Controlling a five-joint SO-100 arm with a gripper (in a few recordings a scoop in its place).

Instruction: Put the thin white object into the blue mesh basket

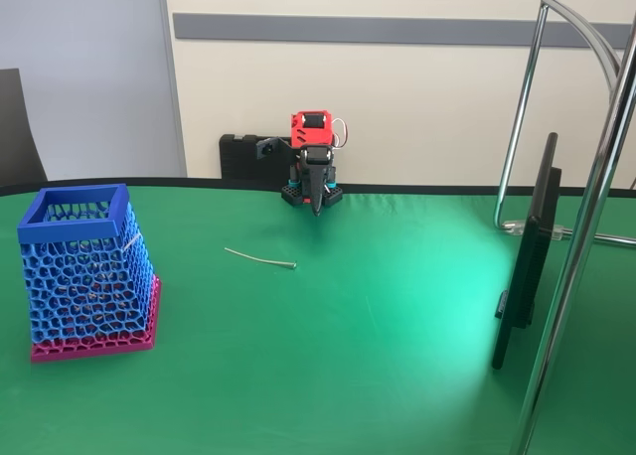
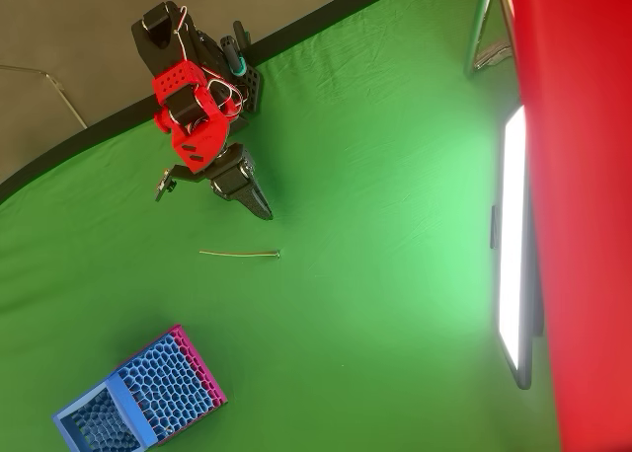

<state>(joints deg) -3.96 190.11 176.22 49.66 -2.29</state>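
You get bright, even light in both views. In the fixed view a pale glare patch lies on the green tabletop (image 1: 397, 376) just left of the dark screen (image 1: 527, 256). From overhead that screen (image 2: 513, 245) is blown out to white, and a blurred, out-of-focus red shape (image 2: 583, 215) sits beside it. Shadows stay soft, with a faint one under the basket (image 1: 87, 271).

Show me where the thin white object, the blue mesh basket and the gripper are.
thin white object (image 1: 259, 257), fixed view, middle of the strand.
blue mesh basket (image 1: 87, 276), fixed view, front mesh wall.
gripper (image 2: 265, 212), overhead view, its tips.
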